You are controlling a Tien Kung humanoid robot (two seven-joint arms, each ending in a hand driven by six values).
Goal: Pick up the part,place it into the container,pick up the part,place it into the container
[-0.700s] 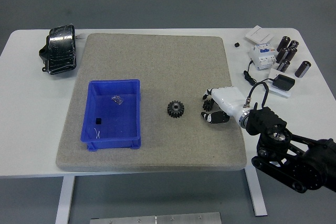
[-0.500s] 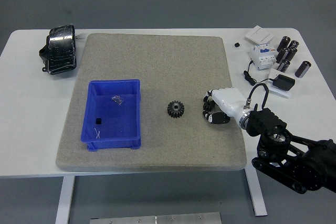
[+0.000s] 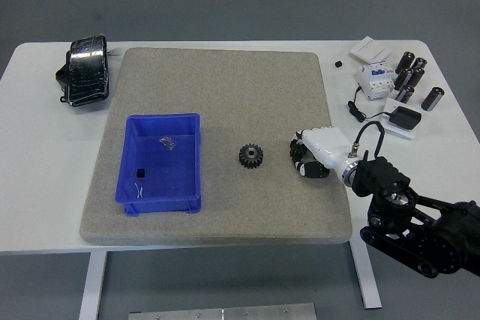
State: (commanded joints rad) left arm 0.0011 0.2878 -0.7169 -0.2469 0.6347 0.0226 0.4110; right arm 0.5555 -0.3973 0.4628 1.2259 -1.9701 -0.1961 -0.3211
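Observation:
A black toothed gear [image 3: 251,157] lies flat on the grey felt mat [image 3: 225,88], right of the blue bin [image 3: 192,148]. The bin holds a small shiny part [image 3: 166,142] and a tiny dark piece [image 3: 140,173]. My right hand [image 3: 306,161], white-backed with dark fingers [image 3: 300,154], hovers low over the mat about a hand's width right of the gear. Its fingers close around a second black gear. The black right arm [image 3: 412,219] comes in from the lower right. No left arm shows.
A black wrapped bundle [image 3: 85,70] sits at the table's far left. At the far right stand several black cylinders [image 3: 411,76], a white breaker unit [image 3: 375,76], a white box [image 3: 371,49] and a black adapter with cable [image 3: 405,118].
My right hand has drifted slightly down and to the right and its fingers have tucked in a little. The loose gear and bin have not moved.

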